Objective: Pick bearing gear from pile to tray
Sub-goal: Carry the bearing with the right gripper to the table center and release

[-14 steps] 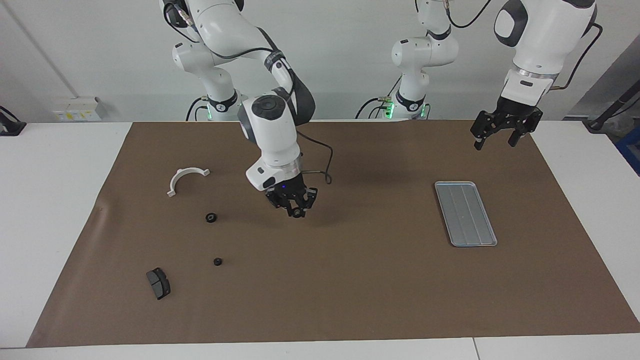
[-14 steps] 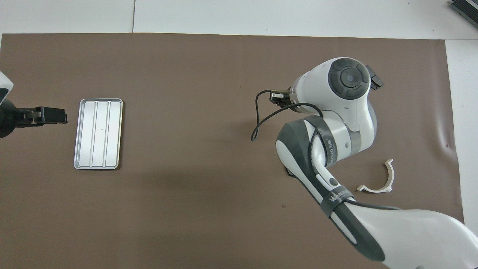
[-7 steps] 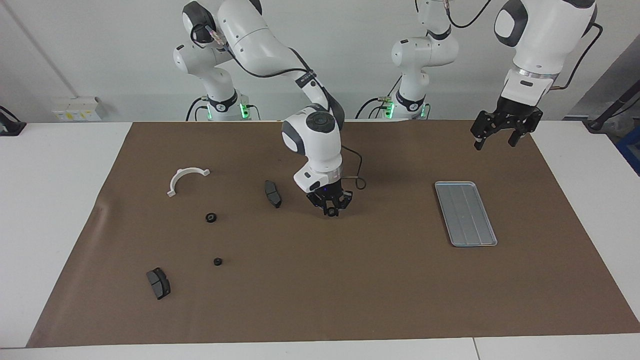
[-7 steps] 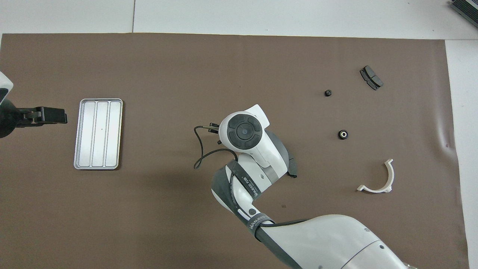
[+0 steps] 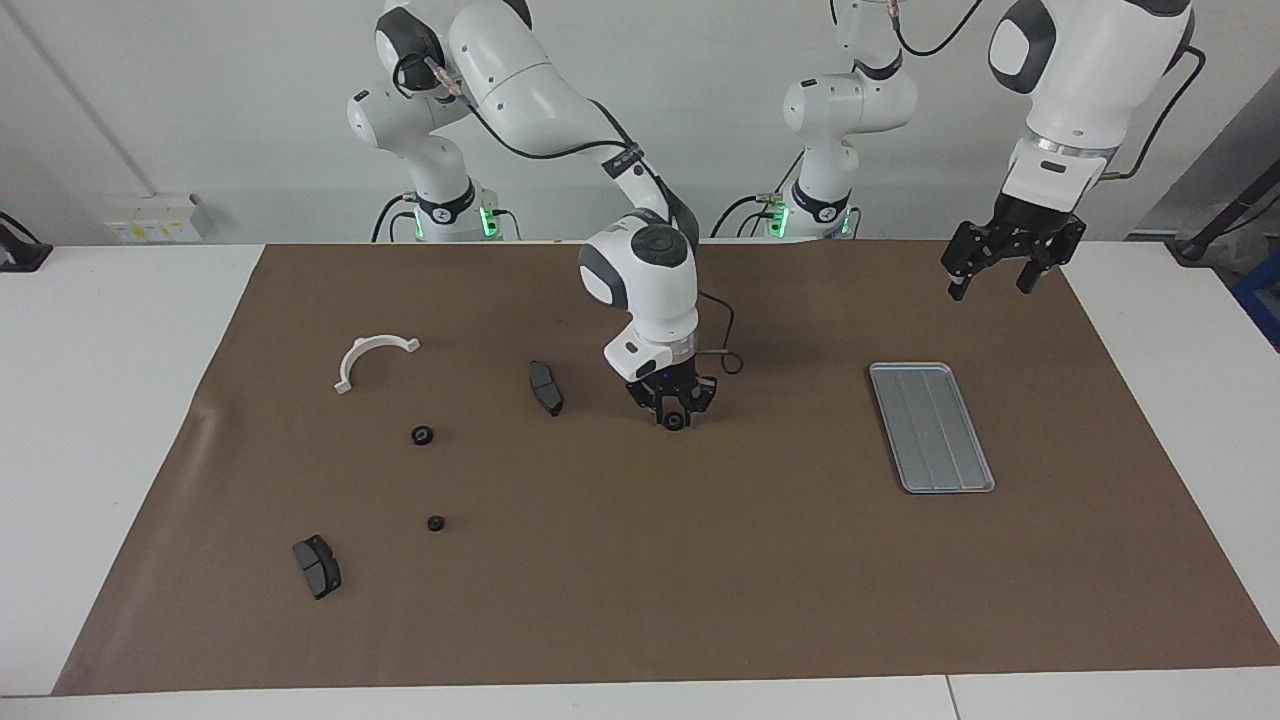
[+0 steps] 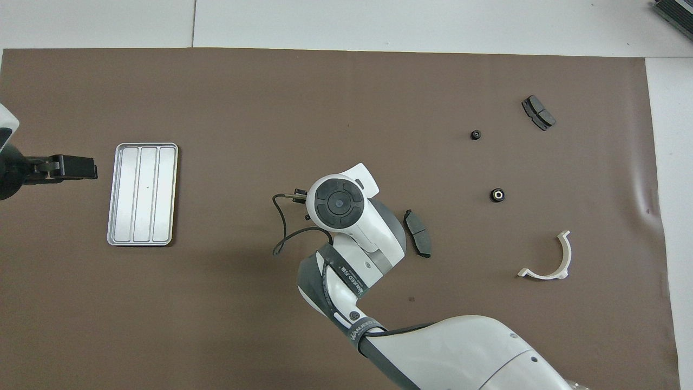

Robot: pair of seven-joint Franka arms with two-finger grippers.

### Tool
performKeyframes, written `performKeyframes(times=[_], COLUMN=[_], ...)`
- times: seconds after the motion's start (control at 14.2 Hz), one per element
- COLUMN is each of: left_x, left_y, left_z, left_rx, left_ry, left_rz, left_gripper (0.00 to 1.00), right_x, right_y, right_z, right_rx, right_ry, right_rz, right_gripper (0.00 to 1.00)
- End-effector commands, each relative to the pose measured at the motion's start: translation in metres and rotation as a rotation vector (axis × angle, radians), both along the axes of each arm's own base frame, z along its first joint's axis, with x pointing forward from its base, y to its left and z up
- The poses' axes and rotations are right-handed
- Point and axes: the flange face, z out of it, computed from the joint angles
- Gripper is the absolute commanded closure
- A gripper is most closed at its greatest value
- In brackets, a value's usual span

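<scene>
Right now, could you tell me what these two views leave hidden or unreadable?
- Right gripper: in the overhead view its own arm covers it; whether it grips the small black gear at its tips is too small to tell in the facing view.
- Left gripper: in the overhead view the picture's edge cuts off its arm.
- Teeth of the two loose gears and: too small in both views.
</scene>
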Motion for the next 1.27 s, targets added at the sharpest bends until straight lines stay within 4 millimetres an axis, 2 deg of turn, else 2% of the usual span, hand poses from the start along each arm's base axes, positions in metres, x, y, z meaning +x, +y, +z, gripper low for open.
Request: performKeyframes(times=[0.0,0.14,0.28,0.35,0.42,0.63,0.78,0.85,0.99,1.2], left_x=[-0.005,-0.006,-0.006,-0.006,-0.006,-0.006,-0.011,-0.013,-0.014,-0.013], left_y=[0.002,0.002,0.002,0.002,0.002,0.0,-0.005,-0.003,-0.004,-0.006], left_z=[0.003,0.003,0.003,0.003,0.004,0.004,0.003,0.003,0.003,0.003], left_rx=[-0.012,-0.012,-0.012,-0.012,-0.012,-0.012,-0.011,-0.01,-0.012,-0.017], left_ry=[-0.003,0.003,0.003,0.003,0.001,0.0,0.024,0.041,0.043,0.037], left_rz=[0.002,0.002,0.002,0.002,0.002,-0.003,-0.007,-0.006,0.012,0.041], left_gripper=[0.0,0.0,0.0,0.0,0.0,0.0,0.0,0.0,0.0,0.0], right_x=[-0.002,0.008,0.031,0.034,0.039,0.058,0.068,0.064,0.055,0.028], right_y=[-0.007,-0.03,-0.085,-0.106,-0.129,-0.223,-0.288,-0.32,-0.365,-0.392], right_z=[0.005,0.039,0.077,0.09,0.101,0.123,0.113,0.104,0.078,0.044], right_rx=[-0.051,-0.061,-0.082,-0.102,-0.121,-0.185,-0.205,-0.194,-0.164,-0.125], right_ry=[-0.003,-0.014,-0.012,0.0,0.012,0.09,0.146,0.159,0.114,0.078], right_rz=[-0.016,-0.048,-0.081,-0.049,-0.021,0.113,0.248,0.308,0.439,0.521], right_gripper=[0.0,0.0,0.0,0.0,0.0,0.0,0.0,0.0,0.0,0.0])
